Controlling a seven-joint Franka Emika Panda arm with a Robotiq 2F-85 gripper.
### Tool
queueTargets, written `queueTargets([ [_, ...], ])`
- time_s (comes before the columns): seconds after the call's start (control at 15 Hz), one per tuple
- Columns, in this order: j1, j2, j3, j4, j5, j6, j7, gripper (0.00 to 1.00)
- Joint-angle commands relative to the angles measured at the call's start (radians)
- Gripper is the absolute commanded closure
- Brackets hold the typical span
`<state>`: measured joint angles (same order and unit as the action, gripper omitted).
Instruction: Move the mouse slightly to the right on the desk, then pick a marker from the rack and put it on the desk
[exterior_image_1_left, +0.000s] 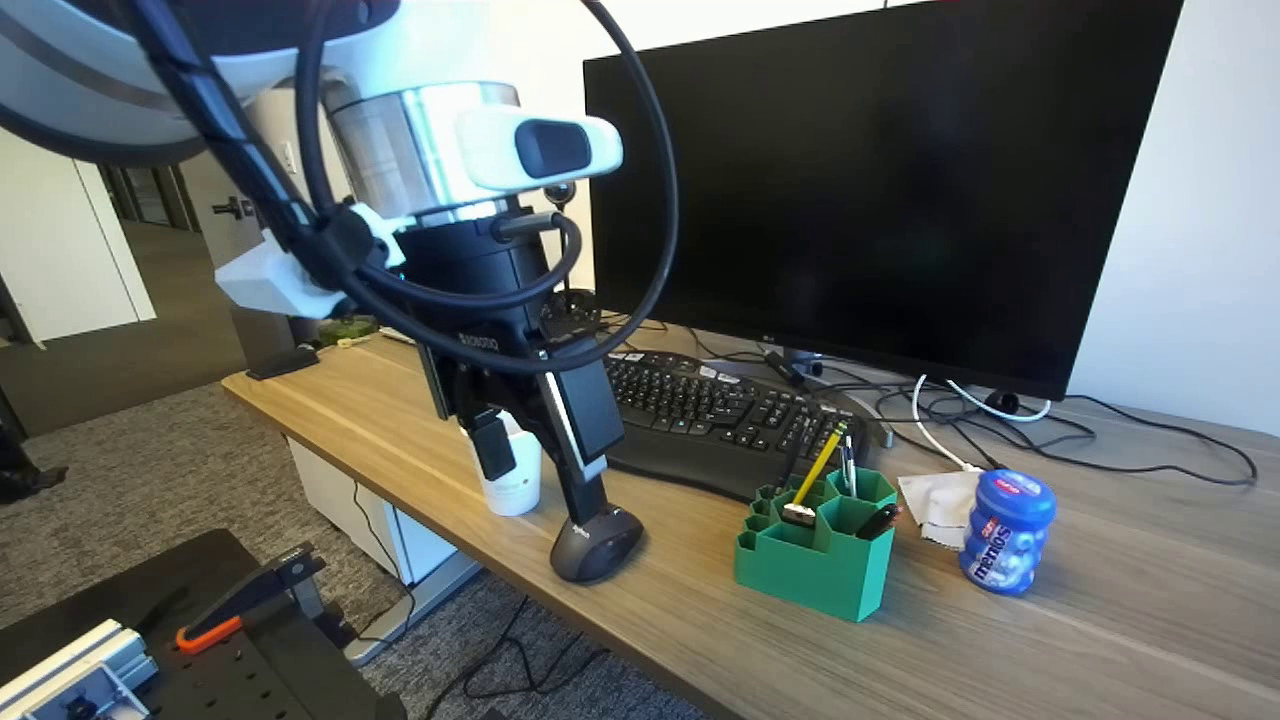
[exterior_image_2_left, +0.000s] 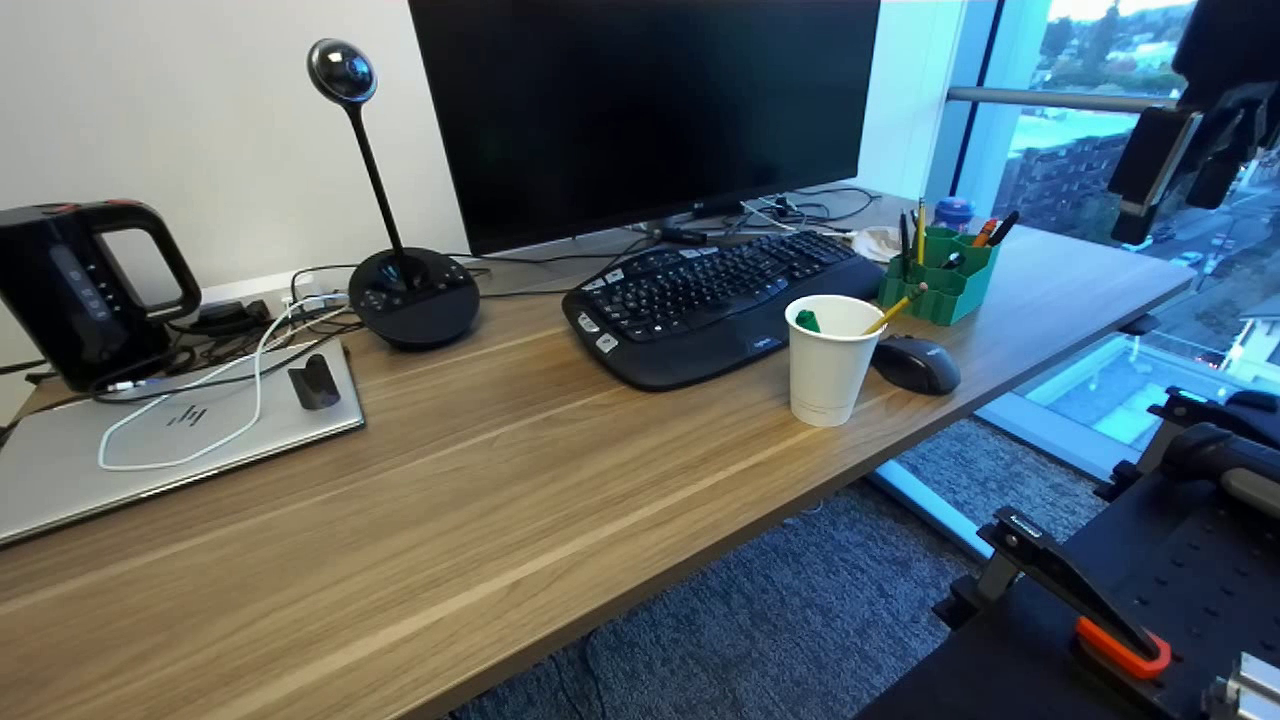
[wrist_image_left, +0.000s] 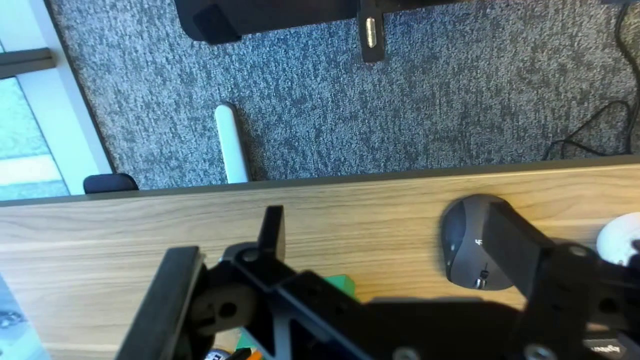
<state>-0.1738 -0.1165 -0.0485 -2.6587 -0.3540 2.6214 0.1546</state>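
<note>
The hand hangs spread wide, empty — the computer mouse lies below it, toward the paper cup, long axis roughly square to the worktop's front edge

The hand is pointed downward, its fingers spread wide apart; above it, the wrist is carried by the arm.

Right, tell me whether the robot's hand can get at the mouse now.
Probably yes: the hand is open above the desk, and nothing lies on the mouse. It would likely have to shift over and come down, minding the cup close by.
</note>
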Motion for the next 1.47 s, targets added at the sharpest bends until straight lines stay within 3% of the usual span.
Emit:
queueTargets([
  [0.0,0.011,0.006,-0.012,0.006,0.011,-0.005,-0.009,0.0],
  [0.73,0.011,0.012,-0.012,0.012,0.017,-0.007,-0.008,0.0],
  [1.0,0.012,0.012,-0.012,0.005,0.027,0.047,0.021,0.0],
  [1.4,-0.003,0.073,0.004,0.06,-0.083,0.046,0.27,0.0],
])
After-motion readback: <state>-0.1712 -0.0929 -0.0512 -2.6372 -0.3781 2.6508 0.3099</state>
